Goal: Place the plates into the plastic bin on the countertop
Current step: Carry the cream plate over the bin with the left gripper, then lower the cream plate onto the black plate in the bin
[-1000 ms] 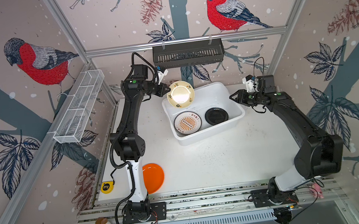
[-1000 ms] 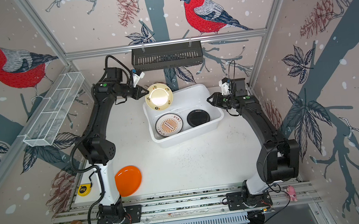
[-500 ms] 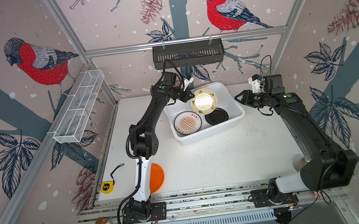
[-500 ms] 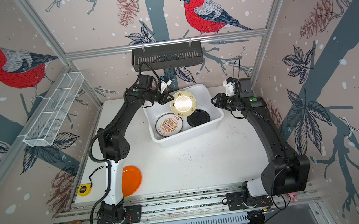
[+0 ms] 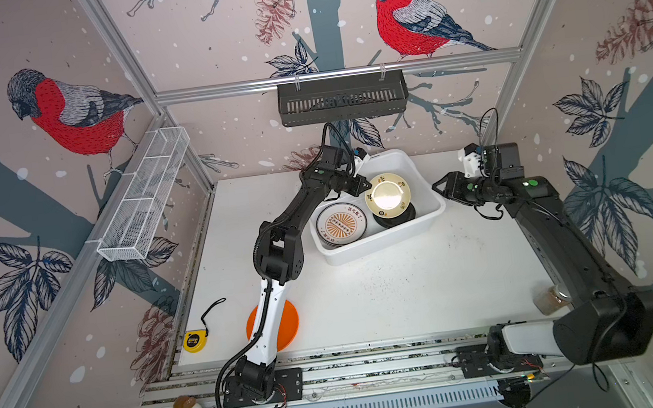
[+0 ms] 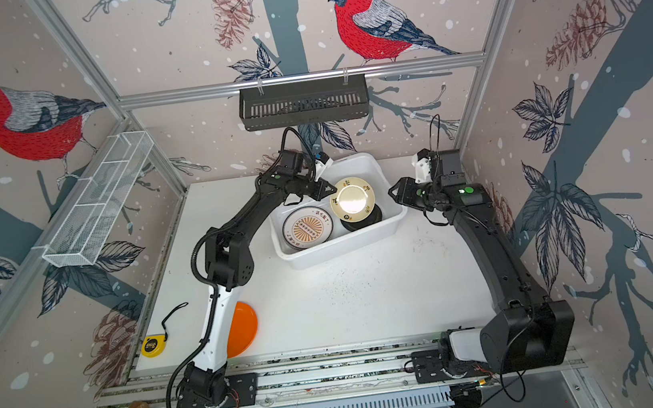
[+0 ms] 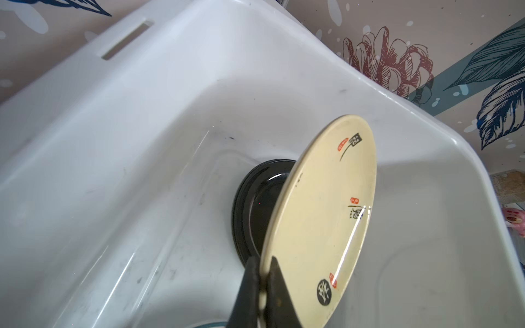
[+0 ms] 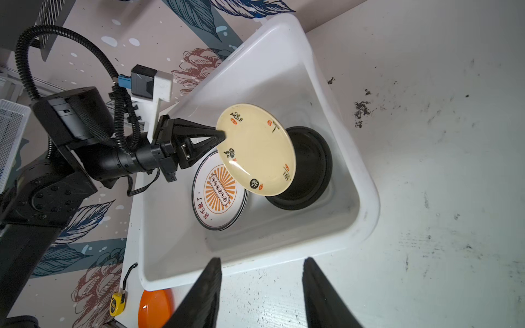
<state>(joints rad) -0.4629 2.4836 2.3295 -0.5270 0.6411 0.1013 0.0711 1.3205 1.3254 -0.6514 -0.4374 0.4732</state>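
Cream-coloured and glossy, the small round plate [image 5: 388,201] with black and red marks hangs tilted over the right half of the large white rectangular plastic bin [image 5: 384,245]. It is pinched at its rim between the closed jaws of the left arm [image 5: 278,235]. The left wrist view shows one black jaw on each face of the plate's [image 7: 321,221] edge. Beneath it a black round plate [image 5: 401,218] lies flat on the bin floor, and whether the two touch cannot be told. In the bin's left half lies a larger white, black-rimmed plate with an orange sunburst [image 5: 342,225], face up.

The bin sits slightly skewed at the back middle of the flat white speckled counter [image 5: 410,296]. The right arm [image 5: 548,221] reaches in from the right. Its jaws stand partly apart with nothing between them, just outside the bin's right end, pointing at it.

At the counter's front left an orange round plate [image 5: 290,322] lies flat, partly hidden by the left arm's white lower link. A yellow tape measure [image 5: 194,340] rests on the counter near its left edge.
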